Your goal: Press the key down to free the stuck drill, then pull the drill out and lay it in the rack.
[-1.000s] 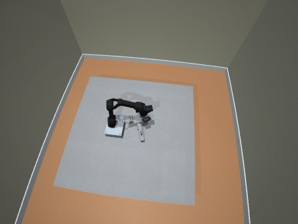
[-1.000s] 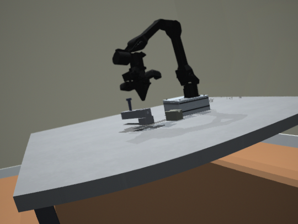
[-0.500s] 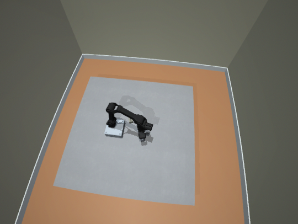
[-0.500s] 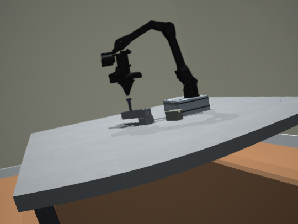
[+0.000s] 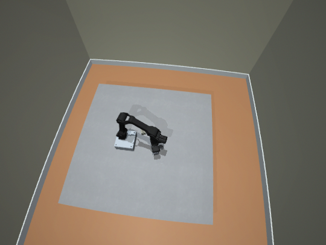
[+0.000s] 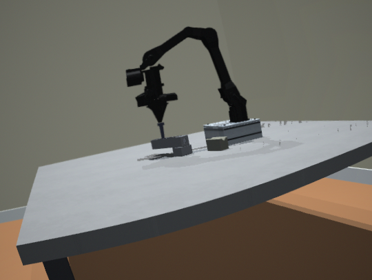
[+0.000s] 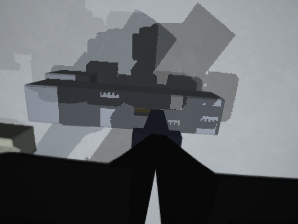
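The dark blue drill stands upright in a long grey block, its wider head on top. My gripper is shut with nothing between its fingers. Its tips are right over the drill's head, touching it or very nearly so. A small brownish-yellow patch shows on the block beside the drill; I cannot tell whether it is the key. A beige notched block, which looks like the rack, sits apart from the grey block. In the top view the arm hides the drill and its block.
The arm's silver base box stands behind the beige block. A smaller grey foot is under one end of the long block. The table's near edge is well in front of these things.
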Robot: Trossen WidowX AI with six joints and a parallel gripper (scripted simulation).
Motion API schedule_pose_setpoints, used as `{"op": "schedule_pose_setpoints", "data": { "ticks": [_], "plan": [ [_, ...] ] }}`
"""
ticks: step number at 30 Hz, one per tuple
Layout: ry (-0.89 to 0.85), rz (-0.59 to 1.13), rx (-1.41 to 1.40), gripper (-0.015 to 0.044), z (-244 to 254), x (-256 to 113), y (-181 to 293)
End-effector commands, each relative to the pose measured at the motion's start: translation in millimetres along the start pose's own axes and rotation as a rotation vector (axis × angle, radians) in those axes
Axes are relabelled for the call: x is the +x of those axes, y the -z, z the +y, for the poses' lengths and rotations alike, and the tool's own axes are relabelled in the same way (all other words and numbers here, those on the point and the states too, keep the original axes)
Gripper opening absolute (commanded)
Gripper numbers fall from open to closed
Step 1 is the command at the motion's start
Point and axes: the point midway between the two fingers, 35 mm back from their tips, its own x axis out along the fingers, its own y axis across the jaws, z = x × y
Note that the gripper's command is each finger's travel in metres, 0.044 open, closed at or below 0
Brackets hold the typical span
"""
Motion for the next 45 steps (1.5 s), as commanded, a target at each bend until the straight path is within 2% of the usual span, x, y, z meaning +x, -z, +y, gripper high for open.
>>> {"op": "schedule_pose_setpoints", "data": {
  "ticks": [1,45],
  "plan": [
    [-0.002,0.013,-0.005,0.0,-0.5,5.7,2.6],
    [-0.002,0.013,-0.005,0.0,0.1,20.6,4.6]
  ]
}}
